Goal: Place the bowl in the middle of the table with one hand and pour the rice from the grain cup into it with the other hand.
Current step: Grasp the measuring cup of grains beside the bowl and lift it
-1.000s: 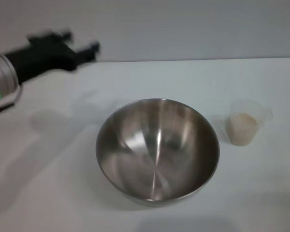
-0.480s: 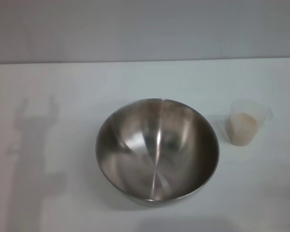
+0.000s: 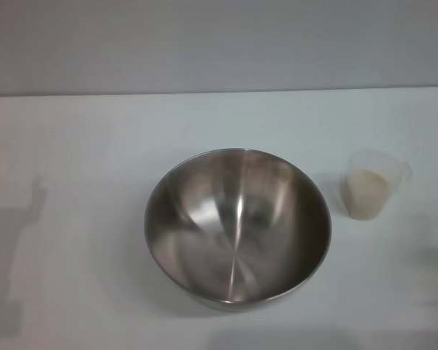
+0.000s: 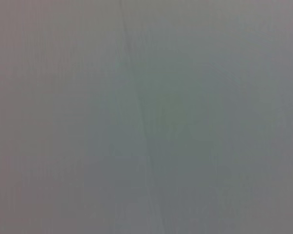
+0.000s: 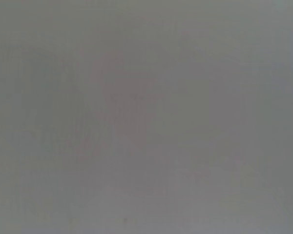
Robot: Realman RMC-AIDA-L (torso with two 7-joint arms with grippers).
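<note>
The large shiny steel bowl (image 3: 238,226) stands upright and empty in the middle of the white table (image 3: 87,146). The small clear grain cup (image 3: 372,184) stands upright to the right of the bowl, a short gap away, with pale rice (image 3: 366,191) filling most of it. Neither gripper shows in the head view. Only a shadow of the left arm lies on the table at the left edge. Both wrist views show plain grey with no fingers and no objects.
A grey wall (image 3: 219,44) rises behind the table's far edge. Bare tabletop lies to the left of the bowl and behind it.
The left arm has pulled away to the left and gone out of the head view; its shadow has slid to the left edge. The bowl and cup have not moved.
</note>
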